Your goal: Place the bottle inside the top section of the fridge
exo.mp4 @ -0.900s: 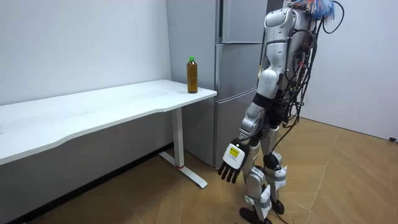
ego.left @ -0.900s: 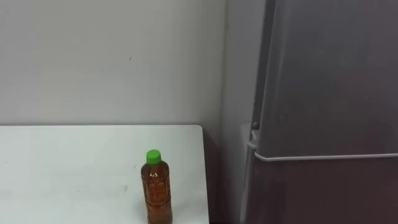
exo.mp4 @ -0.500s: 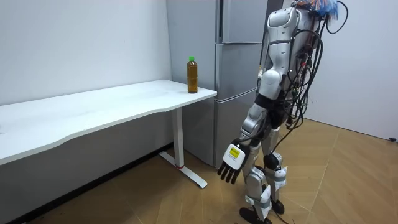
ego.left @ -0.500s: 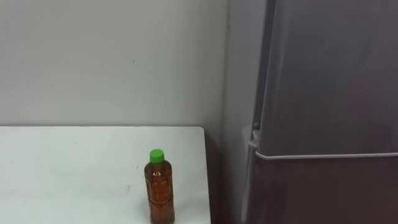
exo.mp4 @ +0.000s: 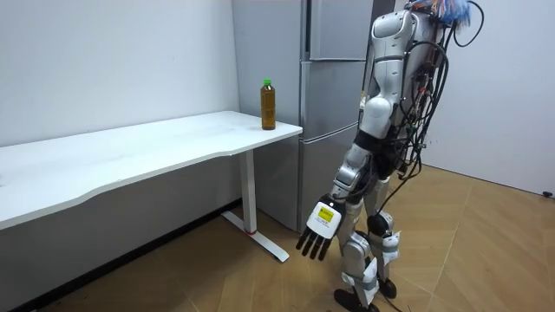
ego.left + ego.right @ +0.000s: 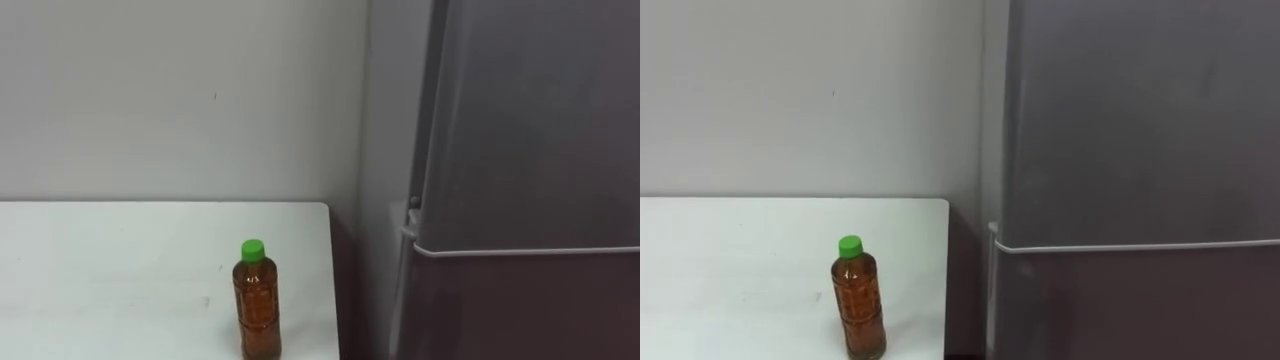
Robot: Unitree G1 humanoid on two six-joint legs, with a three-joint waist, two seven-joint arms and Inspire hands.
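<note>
A clear bottle (image 6: 257, 305) of brown drink with a green cap stands upright near the right front corner of the white table (image 6: 110, 270). In the room view the bottle (image 5: 268, 105) sits at the table's end beside the tall grey fridge (image 5: 334, 52). The upper fridge door (image 6: 530, 120) is closed, with the seam to the lower door just below it. I stand in front of the fridge, a step back from the table. My left hand (image 5: 316, 232) hangs beside my leg with its fingers straight, holding nothing.
A plain light wall (image 6: 180, 100) rises behind the table. The long table (image 5: 130, 156) stretches toward the room view's left on a white leg (image 5: 251, 195). Wooden floor (image 5: 217, 277) lies open around me.
My left hand has moved slightly at the same height and turned a little, its fingers still open. The eye view has shifted a touch; the bottle and fridge stay put.
</note>
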